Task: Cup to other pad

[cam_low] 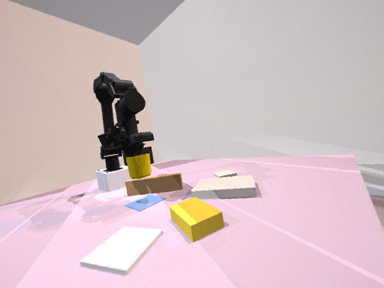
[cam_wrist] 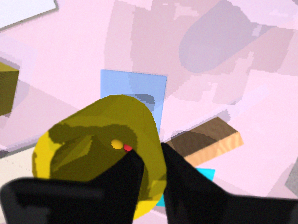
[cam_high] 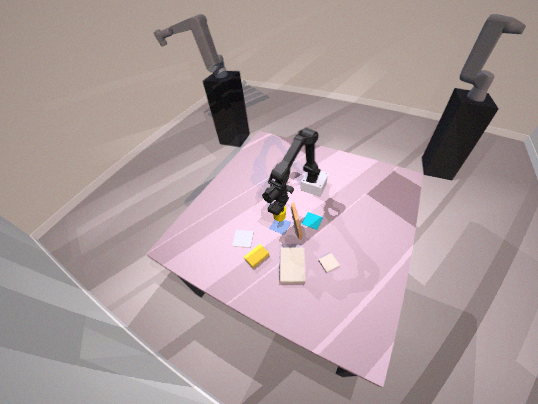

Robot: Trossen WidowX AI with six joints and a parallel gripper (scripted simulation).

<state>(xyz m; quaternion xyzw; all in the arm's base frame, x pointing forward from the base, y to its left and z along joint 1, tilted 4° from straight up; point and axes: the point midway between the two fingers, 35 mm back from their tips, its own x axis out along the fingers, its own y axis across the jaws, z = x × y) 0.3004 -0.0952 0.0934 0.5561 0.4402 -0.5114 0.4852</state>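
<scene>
The yellow cup [cam_high: 280, 215] [cam_low: 139, 165] [cam_wrist: 120, 111] hangs above the table, near the blue pad [cam_high: 280, 227] [cam_low: 144, 203] [cam_wrist: 112, 84]. My gripper [cam_high: 278, 208] [cam_wrist: 152, 147] is shut on the cup's wall, one finger inside and one outside. In the wrist view an orange marble [cam_wrist: 117, 144] and a red marble [cam_wrist: 128, 148] lie inside the cup; fingers hide part of the inside. The cyan pad [cam_high: 312, 220] [cam_wrist: 206, 174] lies beyond the wooden block and is hidden in the exterior view.
The upright wooden block [cam_high: 296, 221] [cam_low: 155, 184] [cam_wrist: 200, 141] stands between the two pads. A cream box [cam_high: 292, 266] [cam_low: 226, 187], a yellow block [cam_high: 256, 256] [cam_low: 198, 216], a white tile [cam_high: 243, 238] [cam_low: 124, 248] and a small cream tile [cam_high: 329, 262] [cam_low: 225, 173] lie around.
</scene>
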